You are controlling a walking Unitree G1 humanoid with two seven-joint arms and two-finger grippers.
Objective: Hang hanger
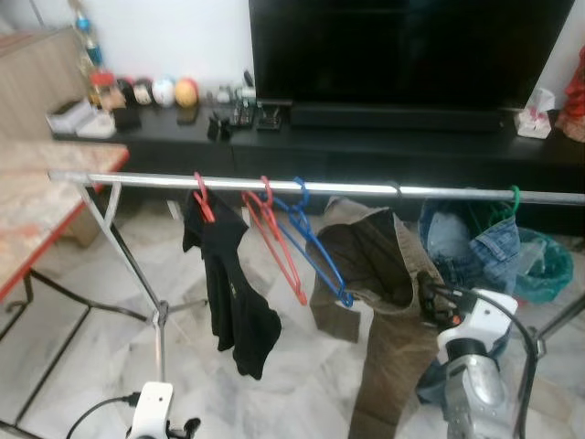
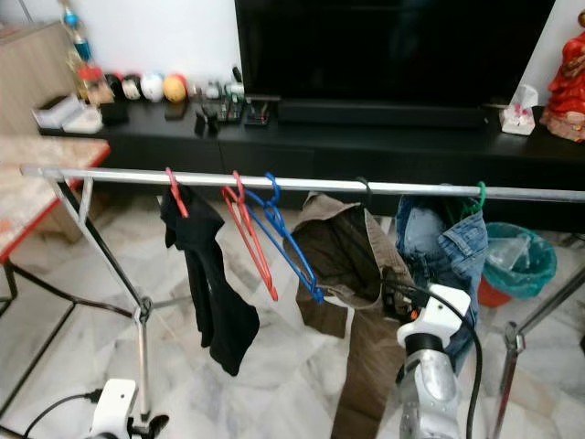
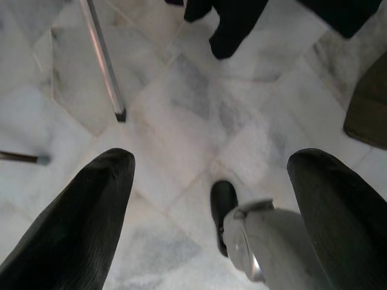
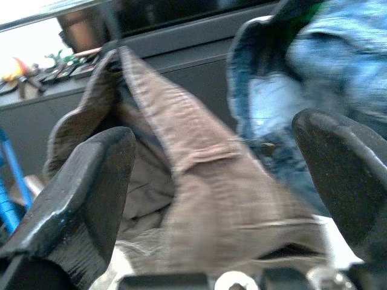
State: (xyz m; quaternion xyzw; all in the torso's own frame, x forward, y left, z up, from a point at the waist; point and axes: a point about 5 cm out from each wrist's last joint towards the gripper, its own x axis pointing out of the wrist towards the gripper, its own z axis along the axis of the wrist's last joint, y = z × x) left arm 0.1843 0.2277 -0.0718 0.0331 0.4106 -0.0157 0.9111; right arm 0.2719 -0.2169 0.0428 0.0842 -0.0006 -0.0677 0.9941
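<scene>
Hanger (image 2: 365, 187) under brown trousers (image 2: 352, 274) sat hooked on rail (image 2: 119, 174), between blue hanger (image 2: 288, 233) and jeans (image 2: 448, 242). We judged hanging done; only pulling our arm clear left. Our right gripper (image 4: 221, 181) was spread wide, fingers either side of trouser cloth, pinching nothing. Our left gripper (image 3: 208, 199) hung low over marble floor (image 3: 181, 121), spread too, idle.
</scene>
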